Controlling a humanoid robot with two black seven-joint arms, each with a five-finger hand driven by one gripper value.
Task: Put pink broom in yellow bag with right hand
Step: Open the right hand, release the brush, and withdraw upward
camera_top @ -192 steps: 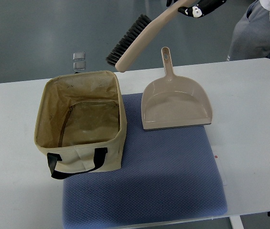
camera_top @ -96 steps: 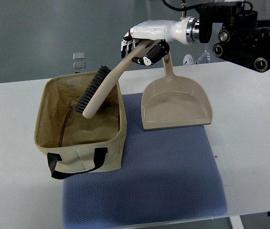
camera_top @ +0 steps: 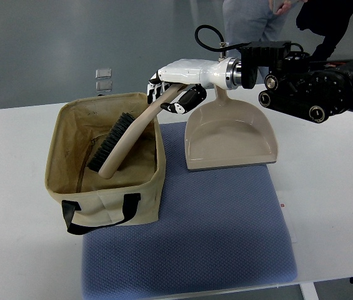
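Observation:
The pink broom, a beige-pink hand brush with dark bristles, slants down into the yellow bag, head low inside and handle over the bag's right rim. My right hand is shut on the handle's upper end, just above the bag's far right corner. Its white forearm and black arm reach in from the right edge. The left arm is out of sight.
A matching pink dustpan lies right of the bag, partly under my right forearm. Bag and dustpan rest on a blue mat on the white table. A person stands behind the table.
The right hand has come down and slightly left, lowering the broom's head deeper into the bag. Earlier the broom was still high above the table's far edge.

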